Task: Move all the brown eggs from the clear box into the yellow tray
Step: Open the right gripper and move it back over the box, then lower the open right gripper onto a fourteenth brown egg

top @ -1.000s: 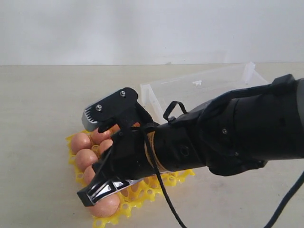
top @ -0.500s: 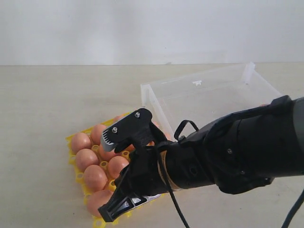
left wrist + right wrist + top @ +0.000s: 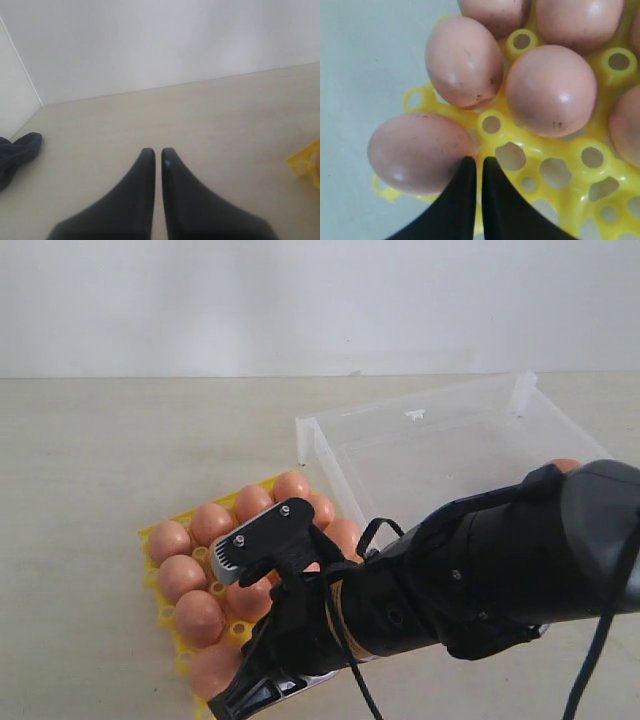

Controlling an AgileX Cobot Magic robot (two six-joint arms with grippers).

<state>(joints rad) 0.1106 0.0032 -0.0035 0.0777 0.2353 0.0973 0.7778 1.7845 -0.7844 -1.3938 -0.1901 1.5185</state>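
The yellow tray [image 3: 158, 602] lies at the front left and holds several brown eggs [image 3: 181, 575] in its cups. My right gripper [image 3: 240, 702] hangs low over the tray's near edge, shut and empty. In the right wrist view its tips [image 3: 479, 161] sit beside a corner egg [image 3: 417, 152] on the tray [image 3: 492, 125], next to an empty cup [image 3: 510, 156]. Behind stands the clear box [image 3: 330, 445]; one brown egg [image 3: 566, 465] peeks out by its right wall above my arm. My left gripper [image 3: 157, 151] is shut over bare table.
My right arm [image 3: 500, 570] covers the front of the clear box and the tray's right part. A corner of the yellow tray [image 3: 305, 162] shows in the left wrist view. A dark cloth [image 3: 17, 152] lies off to one side.
My right arm has drawn back toward the front of the tray and lowered, uncovering more eggs in the back rows. Its jaws stayed shut.
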